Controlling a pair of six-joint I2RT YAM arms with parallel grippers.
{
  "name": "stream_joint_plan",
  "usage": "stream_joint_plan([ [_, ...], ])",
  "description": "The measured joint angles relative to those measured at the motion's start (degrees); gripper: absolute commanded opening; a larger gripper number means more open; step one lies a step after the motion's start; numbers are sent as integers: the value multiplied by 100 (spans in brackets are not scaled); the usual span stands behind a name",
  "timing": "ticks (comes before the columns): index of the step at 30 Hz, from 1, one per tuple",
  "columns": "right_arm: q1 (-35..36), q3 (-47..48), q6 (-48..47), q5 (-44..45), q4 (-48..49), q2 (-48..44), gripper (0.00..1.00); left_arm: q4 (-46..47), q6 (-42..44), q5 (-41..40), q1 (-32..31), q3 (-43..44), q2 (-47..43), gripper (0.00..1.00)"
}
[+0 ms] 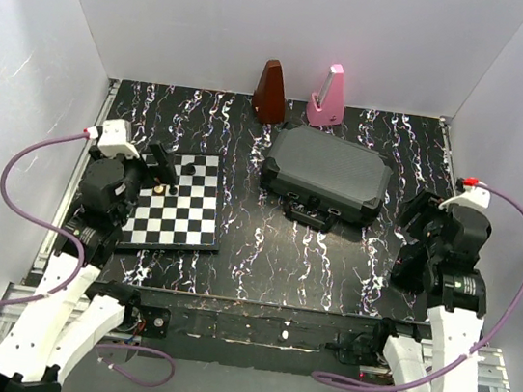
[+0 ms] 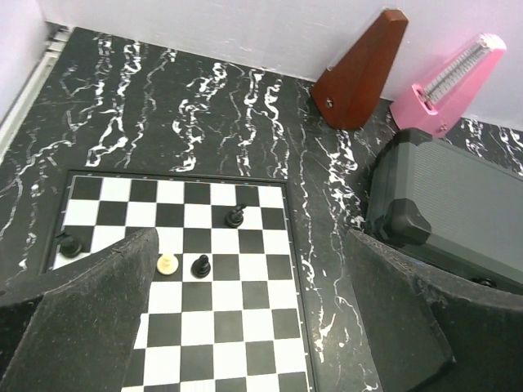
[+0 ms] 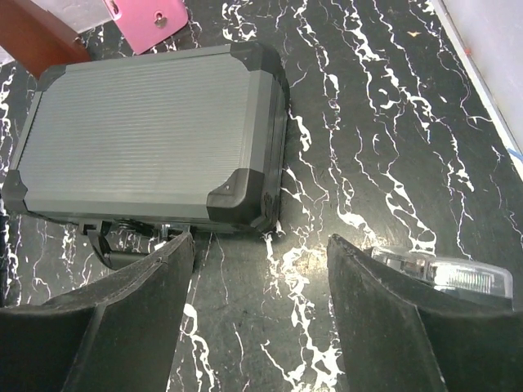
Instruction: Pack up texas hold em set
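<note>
**Case closed on the table, both end effectors open and empty**

My left end effector (image 2: 252, 237) hangs over the chessboard (image 1: 180, 204), its fingers spread wide with nothing between them; a few chess pieces stand on the squares below. My right end effector (image 3: 260, 243) is also open and holds nothing, hovering above bare table (image 1: 264, 245) just beside the case's near right corner.

The texas hold em case (image 1: 326, 173) lies flat on the table, right of centre and toward the far side, with its lid down and its handle side facing my bases. I cannot tell whether the latches are fastened. Just behind it stand a brown metronome (image 1: 271, 92) and a pink metronome (image 1: 327, 96).
</note>
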Motion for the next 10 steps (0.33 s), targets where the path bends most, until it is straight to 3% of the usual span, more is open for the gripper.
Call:
stream_joint_plan([
  [10, -2, -289, -28, 70, 315, -352, 73, -289, 2, -437, 0, -216, -323, 98],
])
